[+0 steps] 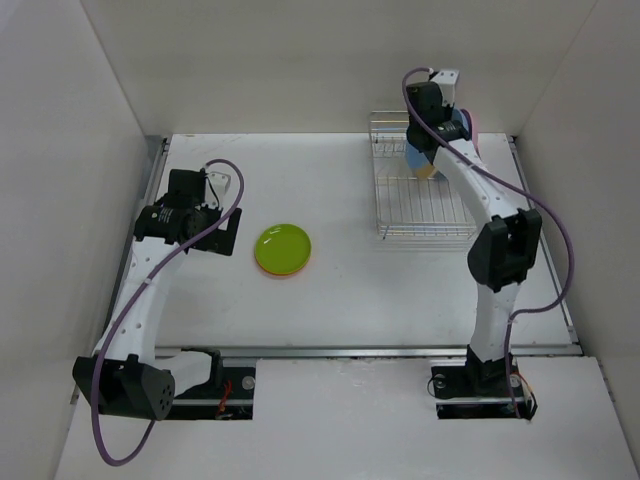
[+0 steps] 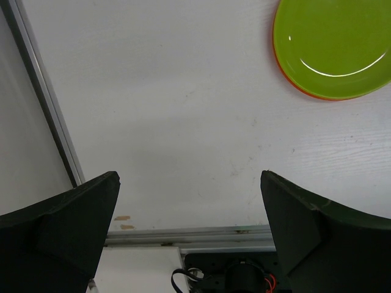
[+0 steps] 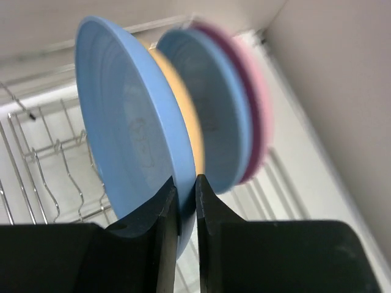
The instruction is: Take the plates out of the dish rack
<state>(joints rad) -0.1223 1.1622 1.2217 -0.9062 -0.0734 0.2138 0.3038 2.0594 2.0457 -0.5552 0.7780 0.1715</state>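
Note:
In the right wrist view my right gripper is shut on the lower rim of the light blue plate, one finger on each face. Behind that plate stand a tan plate, a darker blue plate and a pink plate, all upright in the wire dish rack. From above, the right gripper is over the far end of the dish rack. A lime green plate lies on an orange plate on the table. My left gripper hangs open over bare table, left of the lime green plate.
White walls close in the table on the left, back and right. A metal rail runs along the near table edge, with the arm bases in front of it. The near part of the rack holds only bare wire slots.

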